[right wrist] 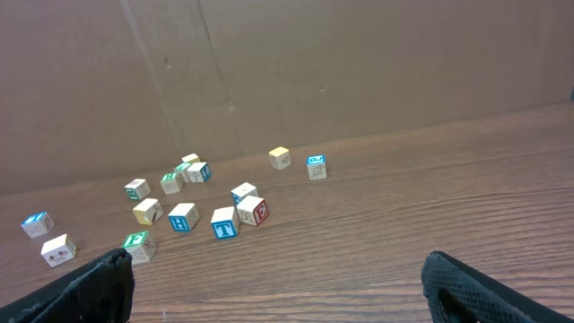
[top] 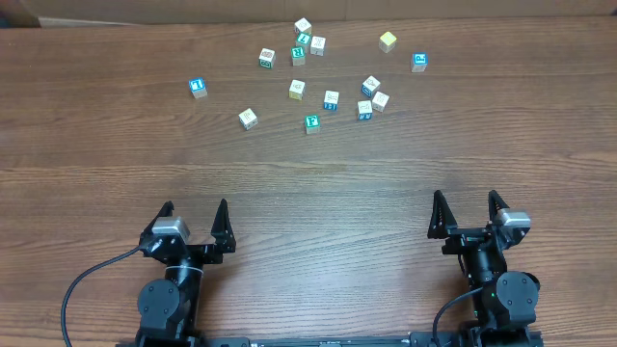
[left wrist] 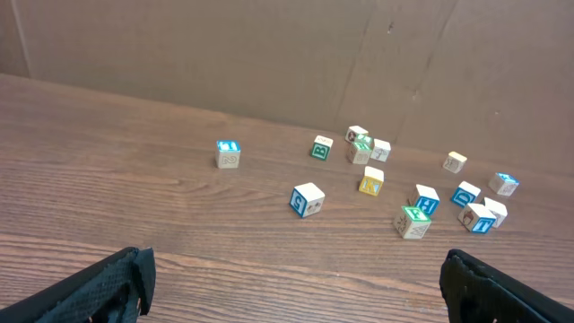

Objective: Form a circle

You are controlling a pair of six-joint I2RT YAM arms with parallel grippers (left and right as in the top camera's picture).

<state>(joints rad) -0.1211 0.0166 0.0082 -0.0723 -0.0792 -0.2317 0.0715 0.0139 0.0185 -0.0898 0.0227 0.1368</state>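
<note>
Toward far side of wooden table (top: 96,173): alphabet cubes (top: 297,89), roughly fifteen, lying loose and scattered, not yet drawn into any ring. Mostly cream, several with blue or green faces.
Far middle: cluster of four (top: 304,39), close together, two green-topped.
Right of cluster: yellow-topped cube (top: 388,40), alone; right blue-topped cube (top: 419,62) near it.
Far left: left blue-topped cube (top: 198,88), well apart from others.
Nearest to arms: cream cube (top: 248,119) and green-faced cube (top: 312,123).
Right of centre: small bunch (top: 371,86) of three, just beside one another.
Near edge, left: left gripper (top: 196,205), jaws spread wide, holding nothing, well apart from all cubes.
Near edge, right: right gripper (top: 466,196), jaws equally wide, empty.
Behind table, wrist views: cardboard wall (left wrist: 269,54).
By left arm base: black cable (top: 87,280), looping.
</note>
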